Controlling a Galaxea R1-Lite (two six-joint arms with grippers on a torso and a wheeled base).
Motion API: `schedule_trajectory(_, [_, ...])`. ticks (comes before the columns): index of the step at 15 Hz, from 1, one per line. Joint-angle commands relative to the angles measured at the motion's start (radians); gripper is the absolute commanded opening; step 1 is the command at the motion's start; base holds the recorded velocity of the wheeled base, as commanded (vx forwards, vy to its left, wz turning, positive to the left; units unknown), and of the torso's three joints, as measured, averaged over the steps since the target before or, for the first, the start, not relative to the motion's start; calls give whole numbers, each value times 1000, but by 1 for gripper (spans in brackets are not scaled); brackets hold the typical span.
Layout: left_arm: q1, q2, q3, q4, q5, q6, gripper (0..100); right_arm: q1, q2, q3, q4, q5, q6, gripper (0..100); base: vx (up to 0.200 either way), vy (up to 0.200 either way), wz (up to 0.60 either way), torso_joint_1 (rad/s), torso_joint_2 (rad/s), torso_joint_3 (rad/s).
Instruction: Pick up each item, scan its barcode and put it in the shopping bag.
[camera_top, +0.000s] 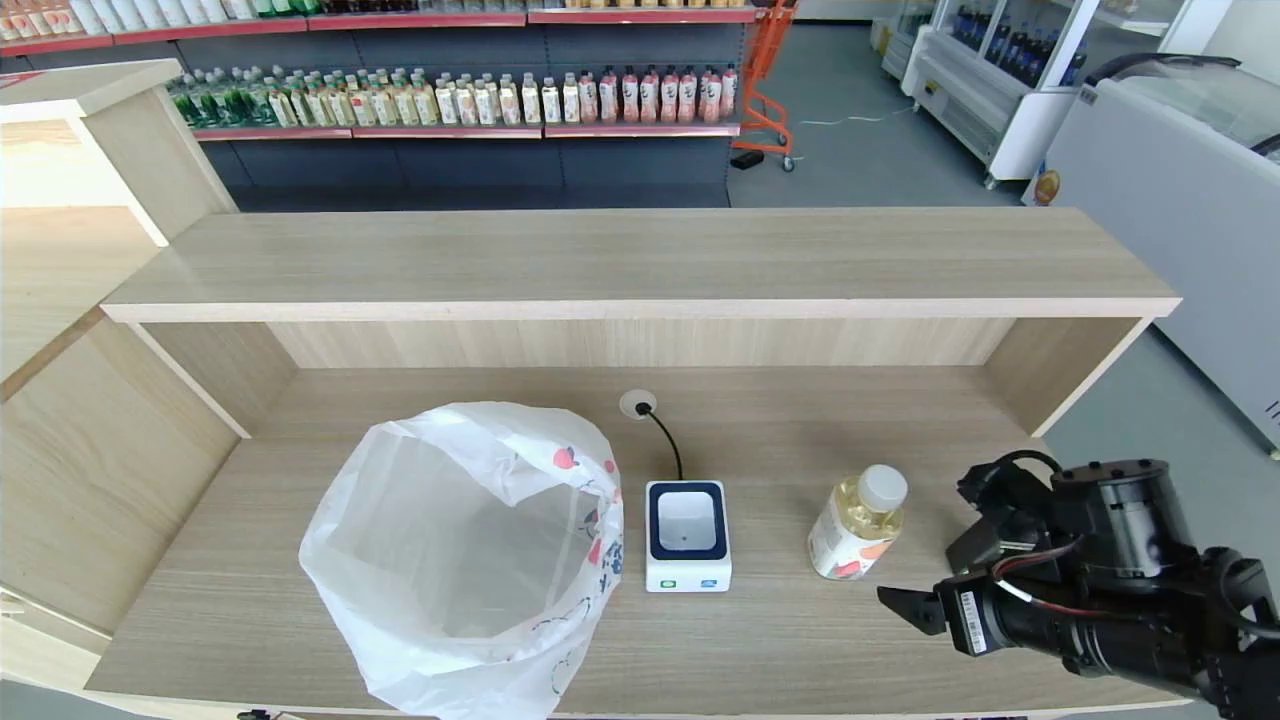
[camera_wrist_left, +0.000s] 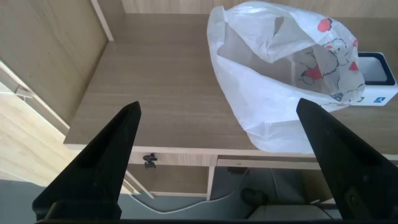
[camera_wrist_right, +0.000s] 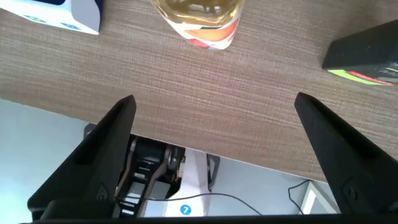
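Yellow-filled bottle (camera_top: 857, 523) stands just ahead of the right gripper (camera_wrist_right: 214, 102), fingers spread wide, no contact. And the left gripper (camera_wrist_left: 219, 107) gapes wide too.

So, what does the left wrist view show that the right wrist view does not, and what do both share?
Left wrist view, not the right: the shopping bag, standing open on the wooden counter, and the left gripper, open. Right wrist view, not the left: the bottle of yellowish liquid, a dark object at the picture's edge, too cut off to identify, and the right gripper, open. Both: the scanner and the counter.
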Motion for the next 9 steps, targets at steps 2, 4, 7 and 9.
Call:
schedule_trajectory(2, [0,0,0,0,1,0,100,1,212,16,-204,-16,4,100,0,0,0,0,0,0])
schedule_trajectory(4, [0,0,0,0,1,0,100,10,258,14,-284,-16,7,100,0,0,0,0,0,0])
schedule_trajectory(7, [0,0,0,0,1,0,100,32,290,4,-342,-16,13,100,0,0,0,0,0,0])
schedule_trajectory(9, [0,0,0,0,1,0,100,53,318,-6,-399,-21,11,100,0,0,0,0,0,0])
